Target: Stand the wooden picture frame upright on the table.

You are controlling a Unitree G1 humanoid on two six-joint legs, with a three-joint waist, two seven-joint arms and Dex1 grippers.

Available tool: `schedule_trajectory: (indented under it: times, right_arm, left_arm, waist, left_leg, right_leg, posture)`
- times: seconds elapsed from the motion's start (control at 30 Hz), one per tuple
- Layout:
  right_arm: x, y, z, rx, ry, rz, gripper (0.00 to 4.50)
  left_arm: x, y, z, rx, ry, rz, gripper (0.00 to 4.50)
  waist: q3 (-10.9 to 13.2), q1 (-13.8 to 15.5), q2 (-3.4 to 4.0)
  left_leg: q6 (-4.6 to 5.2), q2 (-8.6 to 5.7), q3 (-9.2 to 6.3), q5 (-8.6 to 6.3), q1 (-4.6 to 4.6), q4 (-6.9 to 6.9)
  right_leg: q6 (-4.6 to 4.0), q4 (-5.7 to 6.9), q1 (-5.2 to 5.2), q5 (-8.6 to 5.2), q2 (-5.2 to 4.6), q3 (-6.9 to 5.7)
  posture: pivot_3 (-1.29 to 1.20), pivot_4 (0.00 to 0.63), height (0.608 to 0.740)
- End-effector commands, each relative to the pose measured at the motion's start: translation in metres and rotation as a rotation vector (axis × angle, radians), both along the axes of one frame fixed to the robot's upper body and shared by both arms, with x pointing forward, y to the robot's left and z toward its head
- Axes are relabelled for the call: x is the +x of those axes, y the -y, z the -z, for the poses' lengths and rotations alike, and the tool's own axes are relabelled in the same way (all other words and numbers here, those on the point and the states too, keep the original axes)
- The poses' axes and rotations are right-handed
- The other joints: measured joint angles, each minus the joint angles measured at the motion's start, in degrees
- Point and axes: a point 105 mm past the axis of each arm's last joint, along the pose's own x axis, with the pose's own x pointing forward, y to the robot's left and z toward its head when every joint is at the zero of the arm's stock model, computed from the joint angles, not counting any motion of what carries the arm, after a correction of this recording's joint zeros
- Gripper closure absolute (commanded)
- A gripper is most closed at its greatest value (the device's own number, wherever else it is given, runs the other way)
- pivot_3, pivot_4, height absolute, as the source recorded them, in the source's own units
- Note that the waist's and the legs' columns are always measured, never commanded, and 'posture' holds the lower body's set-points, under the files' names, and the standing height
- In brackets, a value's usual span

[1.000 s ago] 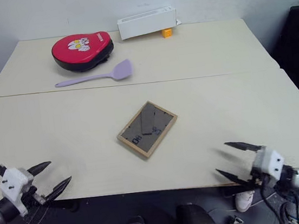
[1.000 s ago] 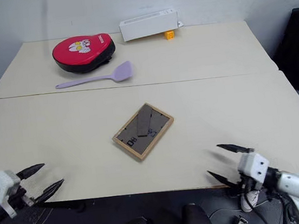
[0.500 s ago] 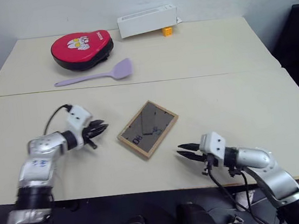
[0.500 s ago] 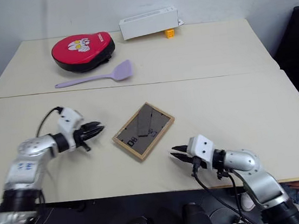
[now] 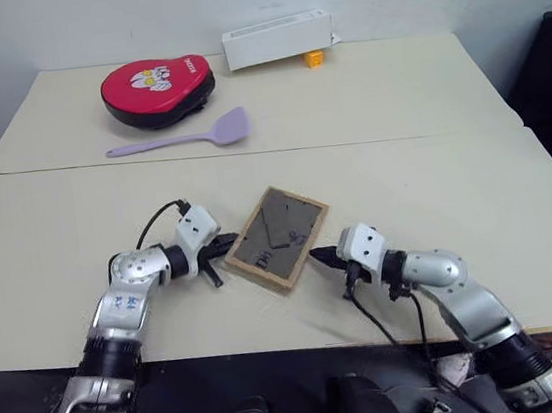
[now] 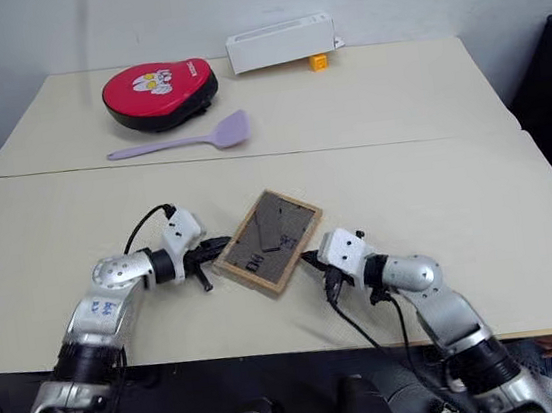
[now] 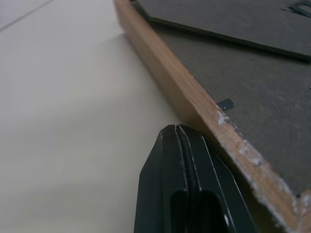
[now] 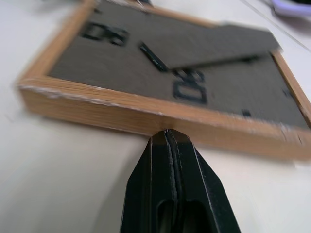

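The picture frame point(image 5: 278, 237), lying face-down on the table point(image 5: 435, 187) between the closed, empty left claw point(image 5: 228, 243) and right claw point(image 5: 322, 256), is judged light, rigid, likely slippery, best gripped by its wooden rim.

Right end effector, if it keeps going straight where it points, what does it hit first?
Most likely the wooden picture frame: the shut right end effector points at its light-wood side edge, tips right at it; actual contact can't be told.
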Motion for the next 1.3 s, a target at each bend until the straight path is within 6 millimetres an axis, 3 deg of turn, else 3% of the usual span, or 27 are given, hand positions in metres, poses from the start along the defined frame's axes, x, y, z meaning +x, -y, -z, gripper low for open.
schedule_trajectory:
  times: [0.03,0.2,0.37,0.5,0.6,0.67,0.77,0.9,1.0,1.3]
  right_arm:
    - [0.001,-0.002,-0.011,0.023,0.029,-0.043,4.50]
    - [0.002,-0.002,-0.007,0.019,0.017,-0.060,4.50]
    - [0.001,0.007,-0.006,-0.009,0.007,-0.053,4.50]
    - [-0.001,0.027,-0.017,-0.033,0.024,-0.065,4.50]
    - [-0.009,0.031,-0.021,-0.056,0.011,-0.117,4.50]
    - [-0.013,0.030,-0.019,-0.085,-0.002,-0.150,4.50]
    - [-0.015,0.026,-0.015,-0.115,-0.002,-0.177,4.50]
    - [-0.015,0.021,-0.011,-0.133,0.001,-0.191,4.50]
    - [-0.017,0.011,-0.008,-0.130,-0.002,-0.211,4.50]
    - [-0.021,-0.005,-0.001,-0.100,-0.008,-0.199,4.50]
  left_arm:
    - [-0.021,0.017,0.003,-0.013,-0.036,0.068,4.47]
    - [-0.024,0.012,0.004,-0.035,-0.035,-0.010,4.47]
    - [-0.029,-0.012,-0.002,-0.077,-0.070,-0.091,4.47]
    - [-0.042,-0.048,-0.019,-0.254,-0.288,-0.158,3.58]
    - [-0.058,-0.056,-0.029,-0.344,-0.591,-0.104,2.67]
    - [-0.058,-0.057,-0.038,-0.422,-0.796,-0.099,2.08]
    - [-0.053,-0.050,-0.037,-0.455,-1.017,-0.117,1.26]
    - [-0.046,-0.032,-0.027,-0.399,-1.126,-0.103,0.05]
    - [-0.035,-0.018,-0.024,-0.407,-1.156,-0.106,0.05]
    - [-0.033,0.020,-0.017,-0.403,-1.165,-0.038,0.05]
  waist:
    - [0.00,0.01,0.00]
    - [-0.01,-0.03,0.00]
    - [0.00,-0.19,0.00]
    - [0.01,-0.26,0.01]
    - [0.01,-0.18,0.01]
    - [0.01,0.26,0.01]
    - [0.01,0.20,0.01]
    - [0.01,-0.35,0.01]
    - [0.01,-0.07,0.01]
    - [0.00,0.31,0.02]
  left_leg:
    - [0.00,0.01,-0.06,0.00,0.00,0.02]
    - [0.00,0.01,-0.05,0.00,0.03,0.01]
    - [-0.01,0.02,-0.05,0.00,0.03,0.00]
    - [-0.04,0.06,-0.06,0.00,0.02,-0.02]
    - [-0.04,0.05,-0.11,0.00,0.00,0.00]
    - [-0.03,0.02,-0.25,0.00,0.00,0.05]
    - [0.01,-0.12,-0.55,-0.01,-0.06,0.19]
    - [0.01,-0.13,-0.58,-0.02,-0.37,0.22]
    - [-0.03,-0.12,-0.61,0.01,-0.45,0.34]
    - [-0.05,-0.18,-0.66,0.03,-0.41,0.43]
  right_leg:
    - [0.00,-0.04,0.02,0.00,0.00,-0.02]
    - [0.00,-0.05,0.03,0.00,0.01,-0.01]
    - [0.00,-0.04,0.02,0.00,0.01,-0.01]
    - [0.00,-0.04,-0.01,0.00,0.03,-0.01]
    - [-0.01,-0.05,0.01,0.00,0.02,-0.04]
    - [-0.01,-0.09,0.10,0.00,0.01,-0.07]
    - [0.00,-0.09,0.23,0.00,0.00,-0.05]
    - [0.02,0.10,-0.01,0.01,0.04,-0.04]
    - [0.02,0.06,-0.06,0.01,0.06,-0.08]
    - [0.04,0.06,0.01,0.02,0.01,-0.07]
  posture:
    - [0.00,0.150,0.740]
    - [0.00,0.150,0.740]
    - [0.00,0.150,0.740]
    - [0.00,0.150,0.740]
    - [0.00,0.150,0.740]
    - [0.00,0.150,0.740]
    - [0.00,0.150,0.740]
    - [0.00,0.150,0.740]
    - [0.00,0.150,0.740]
    - [0.00,0.150,0.740]
